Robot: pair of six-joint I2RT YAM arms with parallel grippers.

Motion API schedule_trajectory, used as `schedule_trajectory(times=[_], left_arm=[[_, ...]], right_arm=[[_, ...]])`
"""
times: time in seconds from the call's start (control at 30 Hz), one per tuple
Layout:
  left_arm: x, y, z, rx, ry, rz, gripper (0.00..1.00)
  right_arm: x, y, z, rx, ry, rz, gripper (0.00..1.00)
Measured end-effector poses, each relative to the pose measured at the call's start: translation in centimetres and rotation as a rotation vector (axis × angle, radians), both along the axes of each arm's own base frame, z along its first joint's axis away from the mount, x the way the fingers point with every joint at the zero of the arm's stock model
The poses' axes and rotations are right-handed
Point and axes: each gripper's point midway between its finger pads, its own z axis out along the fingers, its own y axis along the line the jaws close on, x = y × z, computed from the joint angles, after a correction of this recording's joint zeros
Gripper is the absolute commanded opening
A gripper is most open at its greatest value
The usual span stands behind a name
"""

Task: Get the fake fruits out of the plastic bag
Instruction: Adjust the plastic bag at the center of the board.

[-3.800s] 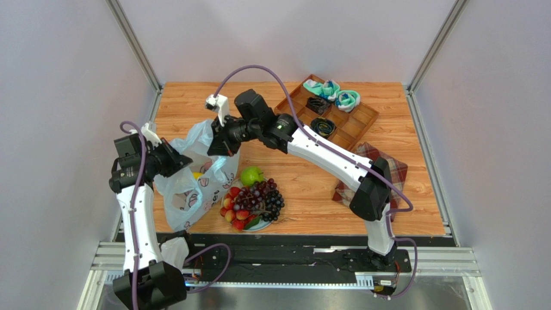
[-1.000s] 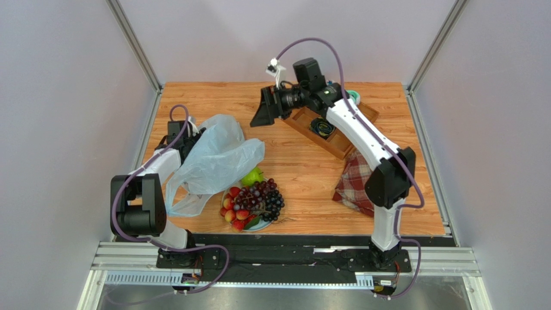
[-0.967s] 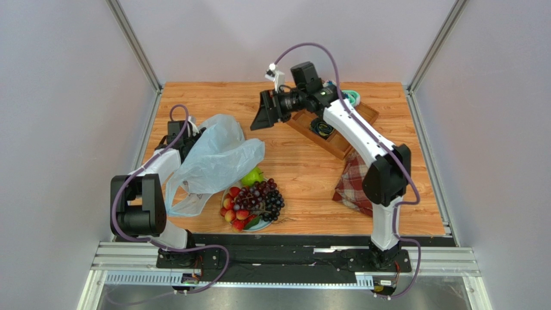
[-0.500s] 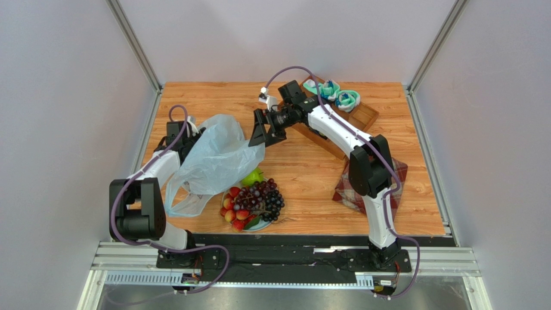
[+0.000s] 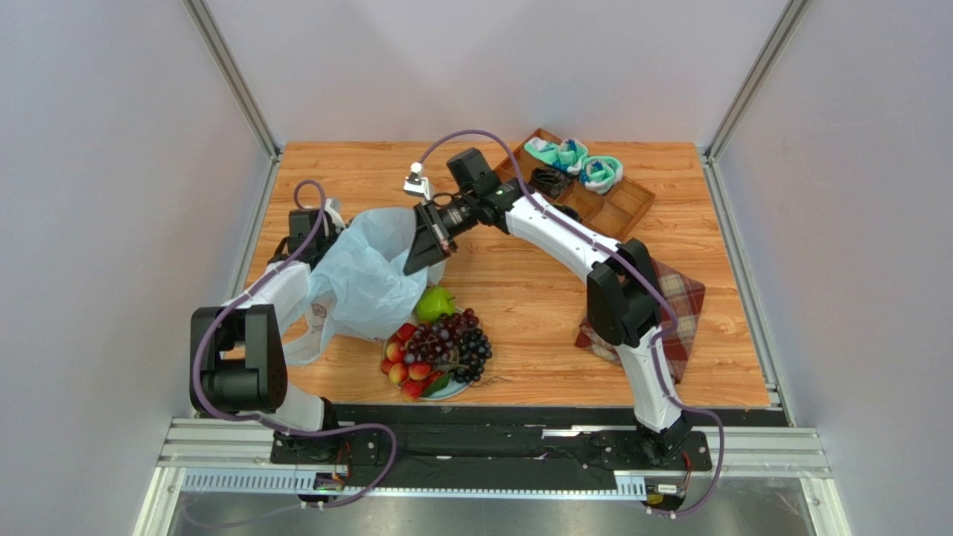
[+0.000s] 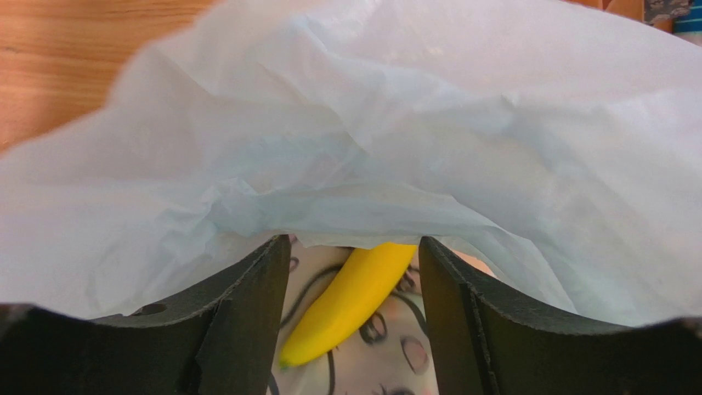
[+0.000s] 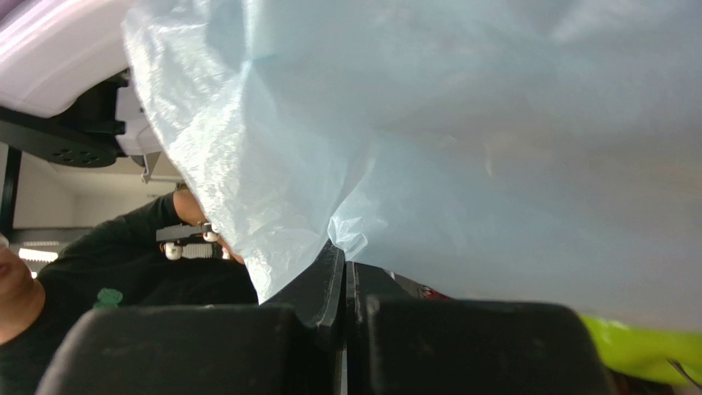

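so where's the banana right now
In the left wrist view the banana lies inside the plastic bag, under its crumpled top layer, showing between the fingers of the left tool. In the top view the bag hides it.

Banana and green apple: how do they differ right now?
The banana is long and yellow; the green apple is round. The banana lies inside the plastic bag; the green apple sits outside it, beside the grape bunch. Both are smooth fake fruits.

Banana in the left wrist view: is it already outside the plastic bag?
No, the yellow banana lies inside the plastic bag, under its film.
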Motion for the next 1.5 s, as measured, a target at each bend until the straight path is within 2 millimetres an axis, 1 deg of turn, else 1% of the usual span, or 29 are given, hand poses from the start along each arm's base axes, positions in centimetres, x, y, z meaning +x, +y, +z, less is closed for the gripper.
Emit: schedule_trajectory(times=[0.03, 0.1, 0.17, 0.2, 0.3, 0.33, 0.4, 0.47, 0.5, 0.53, 0.57, 0.6, 0.63, 0.7, 0.73, 0.77, 0.8, 0.87, 0.97, 1.03, 1.13, 1.17, 1.2, 1.23, 1.27, 1.33, 1.37, 1.43, 1.5], left_arm=[[0.1, -0.2, -0.1, -0.006, -0.003, -0.007, 0.69], [0.2, -0.8, -0.3, -0.018, -0.005, -0.028, 0.69], [0.3, -1.5, -0.8, -0.03, 0.002, -0.052, 0.7], [0.2, -2.0, -1.3, -0.036, 0.013, -0.068, 0.7], [-0.3, -3.2, -3.1, -0.04, 0.071, -0.11, 0.7], [-0.3, -3.5, -3.6, -0.038, 0.091, -0.123, 0.78], [0.0, -3.9, -4.3, -0.031, 0.119, -0.148, 0.78], [0.5, -4.1, -4.7, -0.018, 0.144, -0.166, 0.76], [0.8, -4.2, -4.7, -0.012, 0.149, -0.171, 0.74], [1.2, -4.1, -4.6, -0.003, 0.156, -0.175, 0.67], [1.3, -4.1, -4.6, 0.001, 0.158, -0.176, 0.63], [1.4, -4.1, -4.5, 0.014, 0.165, -0.178, 0.57], [1.4, -3.9, -4.4, 0.031, 0.173, -0.173, 0.43], [1.2, -3.6, -4.5, 0.063, 0.193, -0.168, 0.29], [1.0, -3.3, -4.7, 0.091, 0.207, -0.167, 0.13], [0.7, -3.1, -4.9, 0.109, 0.223, -0.169, 0.05], [0.4, -3.0, -5.1, 0.123, 0.237, -0.168, 0.0], [-0.4, -2.6, -5.5, 0.15, 0.267, -0.176, 0.0], [-0.8, -2.4, -5.3, 0.147, 0.272, -0.189, 0.0], [-0.9, -2.4, -4.2, 0.112, 0.256, -0.197, 0.0], [-1.0, -1.3, -0.9, 0.06, 0.201, -0.192, 0.0], [-0.9, -0.5, 1.0, 0.038, 0.163, -0.182, 0.0], [-0.8, 0.3, 2.5, 0.027, 0.13, -0.168, 0.0], [-0.8, 1.4, 4.4, 0.016, 0.085, -0.146, 0.0], [-1.1, 2.6, 6.6, 0.011, 0.028, -0.12, 0.0], [-2.0, 4.3, 9.4, 0.018, -0.048, -0.079, 0.0], [-2.8, 4.7, 10.6, 0.024, -0.083, -0.069, 0.0], [-4.4, 4.3, 11.9, 0.028, -0.131, -0.075, 0.0], [-6.3, 3.3, 11.8, 0.009, -0.152, -0.099, 0.0]], right_arm=[[-0.2, 0.4, 0.9, 0.024, -0.014, 0.014, 0.0], [-1.3, 1.5, 2.1, 0.06, -0.034, 0.053, 0.0], [-2.4, 2.1, 2.9, 0.091, -0.044, 0.087, 0.0], [-2.6, 2.3, 2.9, 0.093, -0.041, 0.094, 0.0], [-3.3, 2.8, 2.4, 0.089, -0.023, 0.114, 0.01], [-3.2, 2.9, 2.0, 0.085, -0.018, 0.114, 0.0], [-2.5, 3.0, 1.1, 0.074, -0.007, 0.103, 0.0], [-1.4, 3.0, 0.3, 0.066, 0.0, 0.086, 0.01], [-0.9, 3.0, -0.1, 0.064, 0.002, 0.079, 0.01], [-0.5, 3.0, -0.4, 0.06, 0.003, 0.072, 0.01], [-0.1, 2.9, -0.6, 0.057, 0.004, 0.062, 0.01], [0.3, 2.8, -0.7, 0.054, 0.006, 0.053, 0.01], [0.5, 2.7, -0.6, 0.054, 0.006, 0.048, 0.01], [1.1, 2.5, -0.2, 0.062, -0.001, 0.036, 0.01], [1.4, 2.4, 0.0, 0.067, -0.006, 0.03, 0.01], [1.7, 2.3, 0.2, 0.072, -0.012, 0.025, 0.01], [1.9, 2.3, 0.2, 0.075, -0.015, 0.022, 0.01], [2.4, 2.0, 0.3, 0.078, -0.018, 0.01, 0.01], [3.2, 1.6, 0.3, 0.077, -0.02, -0.007, 0.0], [3.7, 1.2, 0.4, 0.076, -0.027, -0.022, 0.0], [4.6, 0.3, 0.7, 0.074, -0.041, -0.046, 0.0], [5.1, -0.2, 0.8, 0.074, -0.048, -0.056, 0.0], [5.5, -0.7, 1.0, 0.075, -0.055, -0.067, 0.0], [6.1, -1.4, 1.2, 0.074, -0.064, -0.081, 0.0], [6.9, -2.2, 1.3, 0.071, -0.076, -0.101, 0.0], [8.6, -4.0, 1.3, 0.062, -0.106, -0.148, 0.0], [9.3, -4.7, 1.2, 0.055, -0.116, -0.167, 0.0], [10.7, -6.3, 0.7, 0.03, -0.138, -0.208, 0.01], [11.9, -7.6, -0.1, -0.004, -0.153, -0.249, 0.0]])
